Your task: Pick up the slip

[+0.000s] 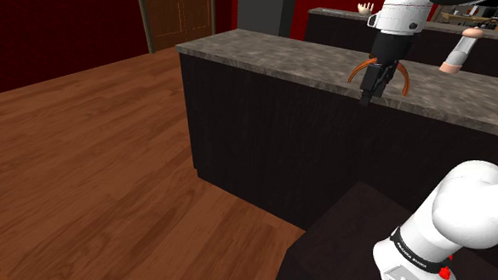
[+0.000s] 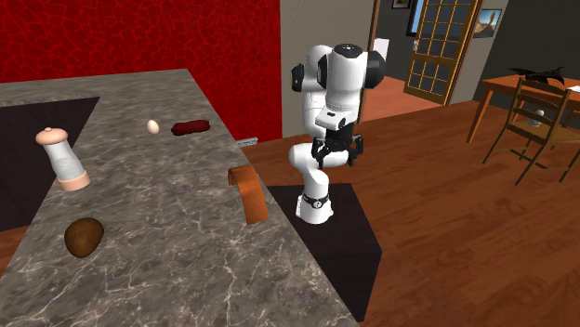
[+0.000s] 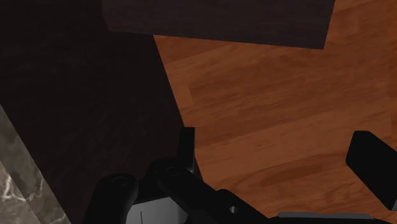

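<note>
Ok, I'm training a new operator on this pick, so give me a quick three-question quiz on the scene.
1. Fill in: the orange curved strip stands near the counter's ___.
2. True or false: the gripper is shut on the strip.
3. Nearest the egg: A dark red lump, B brown lump, C strip?
Key: 1 edge; 2 false, its fingers stand apart; 3 A.
</note>
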